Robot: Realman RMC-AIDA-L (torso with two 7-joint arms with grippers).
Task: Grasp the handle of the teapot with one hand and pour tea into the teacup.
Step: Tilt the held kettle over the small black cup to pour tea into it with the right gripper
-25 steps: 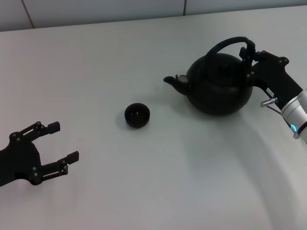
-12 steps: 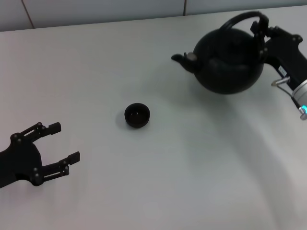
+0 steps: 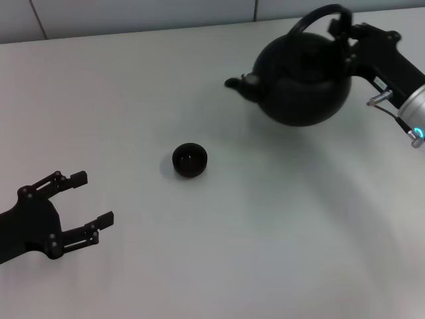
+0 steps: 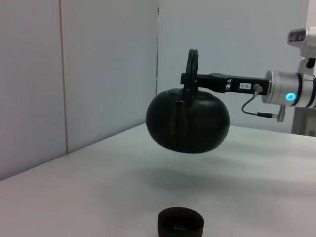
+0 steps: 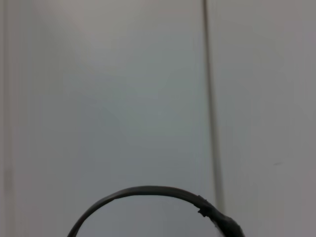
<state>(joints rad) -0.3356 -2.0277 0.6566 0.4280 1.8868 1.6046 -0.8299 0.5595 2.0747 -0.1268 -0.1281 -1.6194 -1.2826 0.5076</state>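
Note:
The round matte-black teapot (image 3: 302, 80) hangs in the air above the table at the far right, its stubby spout (image 3: 239, 85) pointing left. My right gripper (image 3: 346, 34) is shut on the thick side of its arched handle (image 3: 317, 14). The left wrist view shows the teapot (image 4: 188, 121) lifted clear of the table, with the handle (image 4: 192, 69) held upright, and the right wrist view shows only the handle's arc (image 5: 148, 197). The small black teacup (image 3: 190, 160) stands on the table left of and nearer than the pot; it also shows in the left wrist view (image 4: 180, 223). My left gripper (image 3: 89, 199) rests open at the near left.
The white table (image 3: 219, 252) stretches around the cup. A pale wall (image 3: 133, 16) with panel seams runs along the far edge. The right arm's silver wrist with a blue light (image 3: 415, 123) sits at the right edge.
The right gripper lifted the teapot off the table and carried it up and away, then shifted it slightly left towards the cup. The left gripper barely moved.

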